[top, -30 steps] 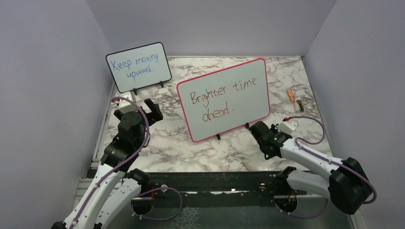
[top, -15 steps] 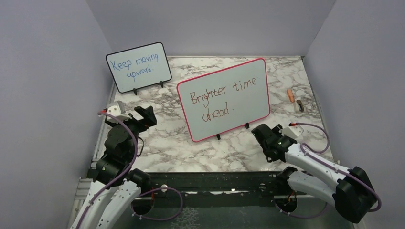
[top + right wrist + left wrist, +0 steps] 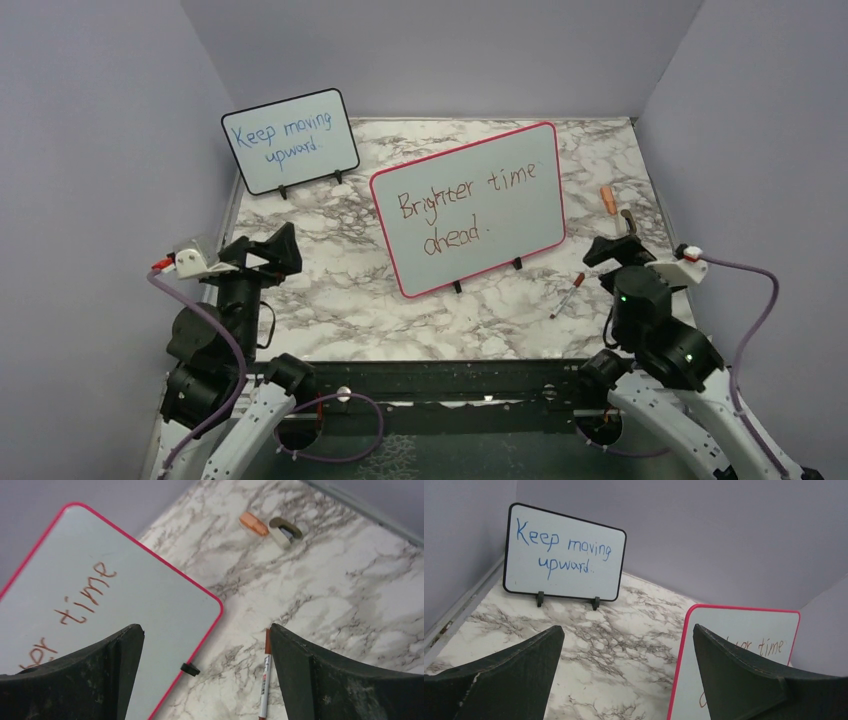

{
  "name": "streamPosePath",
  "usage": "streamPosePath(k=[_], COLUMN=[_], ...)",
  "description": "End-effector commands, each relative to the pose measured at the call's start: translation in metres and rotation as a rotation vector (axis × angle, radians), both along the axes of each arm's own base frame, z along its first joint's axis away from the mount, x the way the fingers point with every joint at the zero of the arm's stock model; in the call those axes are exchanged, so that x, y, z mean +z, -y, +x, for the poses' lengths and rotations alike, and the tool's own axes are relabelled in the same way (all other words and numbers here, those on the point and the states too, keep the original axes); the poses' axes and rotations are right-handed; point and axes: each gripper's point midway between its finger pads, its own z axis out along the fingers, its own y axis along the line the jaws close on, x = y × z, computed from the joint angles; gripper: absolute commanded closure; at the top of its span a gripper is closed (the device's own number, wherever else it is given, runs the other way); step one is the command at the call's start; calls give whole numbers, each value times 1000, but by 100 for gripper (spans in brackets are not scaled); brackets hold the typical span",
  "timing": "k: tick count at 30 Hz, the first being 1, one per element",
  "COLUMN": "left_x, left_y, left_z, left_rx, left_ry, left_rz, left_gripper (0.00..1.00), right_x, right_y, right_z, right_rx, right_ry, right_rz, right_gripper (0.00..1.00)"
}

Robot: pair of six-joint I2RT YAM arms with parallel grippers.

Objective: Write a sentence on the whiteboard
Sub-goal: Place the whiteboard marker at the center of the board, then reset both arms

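Left gripper [image 3: 262, 252]: released, empty, near left.
Right gripper [image 3: 612, 250]: released, empty, near right.
Marker [image 3: 566, 296]: lay on the table [image 3: 340, 290], between right gripper and whiteboard [image 3: 520, 170].
Whiteboard: propped mid-table; the sentence [image 3: 462, 207] looked complete.
Risk: a careless arm swing could topple the board or smear the ink.

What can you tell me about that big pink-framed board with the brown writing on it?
The large rectangular whiteboard with rounded corners and a thin red-pink frame stands on small black feet on the marble-patterned tabletop. Its white face carries reddish-brown handwriting, "Brighter time ahead.", in two lines. Nothing but the table touches it; a thin white marker pen lies close by on its right.
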Motion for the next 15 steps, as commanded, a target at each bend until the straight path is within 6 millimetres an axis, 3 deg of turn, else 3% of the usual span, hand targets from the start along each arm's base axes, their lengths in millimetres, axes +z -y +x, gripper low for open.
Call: streamPosePath(k=[1, 6, 15], left_x=[29, 39, 24], left_y=[-12, -22, -28], left_z=[-19, -29, -24], left_rx=[16, 46, 90], left_ry=[88, 148, 180], left_rz=[20, 28, 9], left_gripper=[1, 1, 1], right_x=[56, 91, 88], right_y=[21, 27, 27], right_z=[-16, -29, -30], right_rx=[52, 123, 144], right_ry=[99, 197, 249], right_rz=[-149, -238, -287], right_gripper=[0, 0, 0])
